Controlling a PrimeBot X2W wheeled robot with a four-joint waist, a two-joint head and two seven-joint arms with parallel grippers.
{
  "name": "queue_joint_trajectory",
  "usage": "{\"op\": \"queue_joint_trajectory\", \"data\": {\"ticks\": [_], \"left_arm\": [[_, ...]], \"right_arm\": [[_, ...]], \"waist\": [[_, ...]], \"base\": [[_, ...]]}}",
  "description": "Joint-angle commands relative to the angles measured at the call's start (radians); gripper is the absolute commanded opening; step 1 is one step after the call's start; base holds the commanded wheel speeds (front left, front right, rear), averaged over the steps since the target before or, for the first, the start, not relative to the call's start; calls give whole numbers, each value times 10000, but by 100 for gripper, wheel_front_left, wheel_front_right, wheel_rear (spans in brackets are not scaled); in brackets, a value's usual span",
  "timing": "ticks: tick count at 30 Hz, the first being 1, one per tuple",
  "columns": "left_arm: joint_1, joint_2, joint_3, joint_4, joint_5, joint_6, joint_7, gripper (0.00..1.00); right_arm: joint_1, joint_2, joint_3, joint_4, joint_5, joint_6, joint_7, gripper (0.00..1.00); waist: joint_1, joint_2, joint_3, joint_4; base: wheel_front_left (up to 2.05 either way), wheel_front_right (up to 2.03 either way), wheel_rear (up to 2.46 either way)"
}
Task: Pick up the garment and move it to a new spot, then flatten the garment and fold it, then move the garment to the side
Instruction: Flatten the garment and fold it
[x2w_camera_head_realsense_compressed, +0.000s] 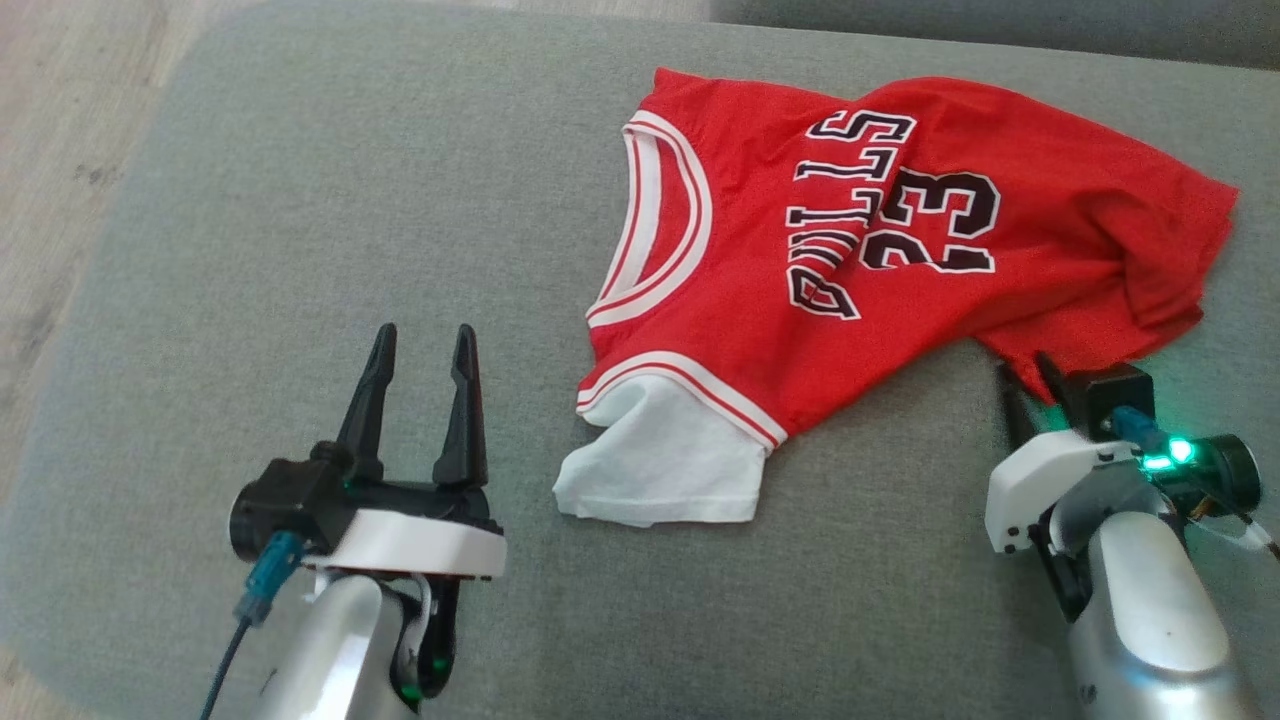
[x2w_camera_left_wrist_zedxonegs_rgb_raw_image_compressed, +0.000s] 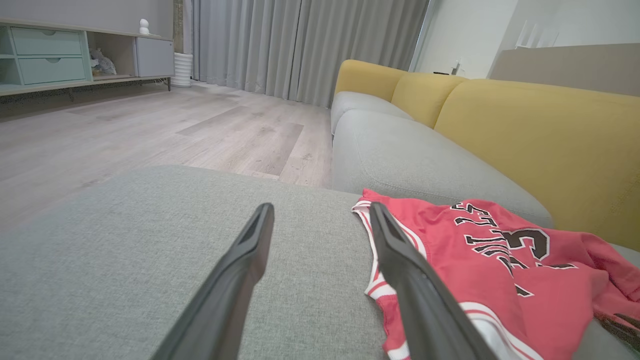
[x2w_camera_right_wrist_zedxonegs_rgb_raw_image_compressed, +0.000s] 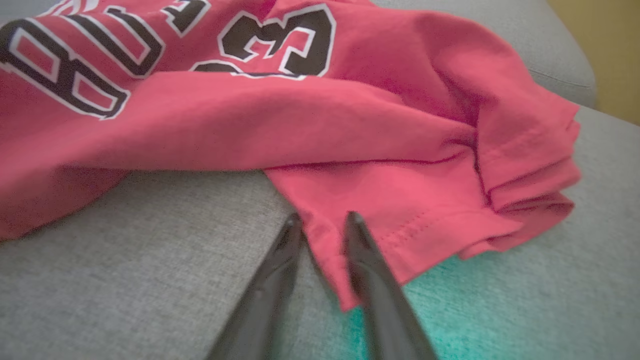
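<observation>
1. Jersey (x2w_camera_head_realsense_compressed: 890, 300): red and crumpled. It lies on the grey cushion (x2w_camera_head_realsense_compressed: 300, 200), in the far half on the robot's R side, w/ the collar (x2w_camera_head_realsense_compressed: 665, 215) toward the robot's L.
2. Writing on the chest: "BULLS" arched in black caps w/ white outline, and "23" under it in the same style (both lie sideways in the head view).
3. Trim: white/red striped bands at the collar and the armhole (x2w_camera_head_realsense_compressed: 680, 380). A white sleeve (x2w_camera_head_realsense_compressed: 660, 470) sticks out of the armhole, on the side nearest the robot.
4. L gripper (x2w_camera_head_realsense_compressed: 425, 335): fingers wide apart and holding nothing, over bare cushion to the L of the jersey and clear of it. In the L wrist view (x2w_camera_left_wrist_zedxonegs_rgb_raw_image_compressed: 320, 207), one finger crosses the collar edge of the jersey (x2w_camera_left_wrist_zedxonegs_rgb_raw_image_compressed: 500, 280) in the picture; can't tell if they touch.
5. R gripper (x2w_camera_head_realsense_compressed: 1025, 365): at the jersey's near R corner. In the R wrist view (x2w_camera_right_wrist_zedxonegs_rgb_raw_image_compressed: 324, 216), the fingers stand a narrow gap apart, one each side of the stitched hem (x2w_camera_right_wrist_zedxonegs_rgb_raw_image_compressed: 450, 230) corner. Cloth lies btw them but isn't squeezed.
6. A green light (x2w_camera_head_realsense_compressed: 1165, 458) shows on the R wrist, w/ a green glow on the cushion (x2w_camera_right_wrist_zedxonegs_rgb_raw_image_compressed: 450, 325) by the hem.
7. Bkgd in the L wrist view: yellow sofa back (x2w_camera_left_wrist_zedxonegs_rgb_raw_image_compressed: 525, 135), grey curtain (x2w_camera_left_wrist_zedxonegs_rgb_raw_image_compressed: 300, 45), wood floor (x2w_camera_left_wrist_zedxonegs_rgb_raw_image_compressed: 150, 130).
</observation>
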Motion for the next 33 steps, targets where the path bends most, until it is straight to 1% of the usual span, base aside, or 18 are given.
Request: {"op": "queue_joint_trajectory", "data": {"ticks": [1,4,10,14,17,22,24,25,26,29,33], "left_arm": [[-431,31,529,-228,122,-69,-64,100],[-395,9,644,-177,194,-116,-64,100],[-306,-45,880,-17,367,-272,-64,100],[-196,-50,1001,54,474,-349,-64,100],[-140,-70,1034,74,557,-401,-64,100],[-49,-136,1069,103,615,-423,-64,100],[-2,-156,1076,135,628,-445,-64,100],[23,-163,1086,147,633,-456,-64,100],[48,-169,1098,157,638,-471,-64,100],[122,-178,1156,190,661,-505,-64,100],[238,-184,1243,194,706,-516,-64,100]], "right_arm": [[-131,-43,96,-22,-115,-9,51,0],[-125,-43,7,-1,-125,-9,-16,0],[164,-43,-407,-278,-15,-9,-243,0],[550,-43,-659,-841,-55,-9,-238,0],[919,-43,-915,-1396,-185,-9,-47,0],[1487,-43,-1218,-2150,-288,-9,304,0],[1674,-43,-1065,-2292,-203,-9,420,1],[1731,-43,-920,-2400,-67,-9,362,86],[1781,-43,-830,-2483,184,-9,362,100],[1970,-43,-559,-2853,630,-9,386,100],[2259,-43,-258,-3635,1239,-9,328,100]], "waist": [[-1,0,-2,-90],[-1,0,-65,-242],[-1,0,-427,-871],[-1,0,-701,-1409],[-1,0,-871,-1692],[-1,0,-1114,-1907],[-1,0,-1193,-1935],[-1,0,-1222,-1947],[-1,0,-1249,-1959],[-1,0,-1346,-1991],[-1,0,-1476,-2067]], "base": [[0,0,0],[0,0,0],[0,0,0],[0,0,0],[0,0,0],[0,0,0],[0,0,0],[0,0,0],[0,0,0],[0,0,0],[0,0,0]]}}
